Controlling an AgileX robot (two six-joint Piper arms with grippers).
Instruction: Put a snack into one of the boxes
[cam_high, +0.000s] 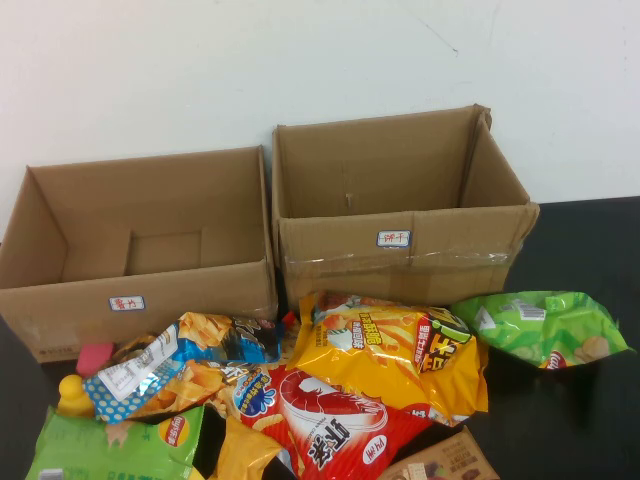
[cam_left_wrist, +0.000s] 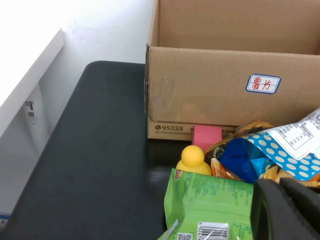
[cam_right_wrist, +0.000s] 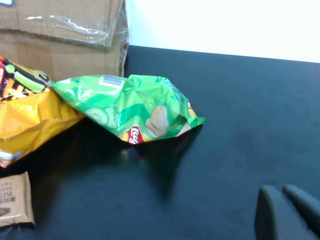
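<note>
Left end effector: only dark fingertips are seen in the left wrist view, high over a green bag; open or closed cannot be told. Beyond it, the left box bears a handwritten red label; "95338" is printed on its base. Right end effector: parked over bare dark surface, state not discernible. The green Lay's bag lies ahead of it, long axis crosswise, just beside the right box; the right arm is judged nearer.

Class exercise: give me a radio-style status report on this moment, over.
Left gripper high over near-left snack pile; right gripper over bare table, holding nothing. Both boxes empty. Green chip bag nearest right arm, unobstructed.
</note>
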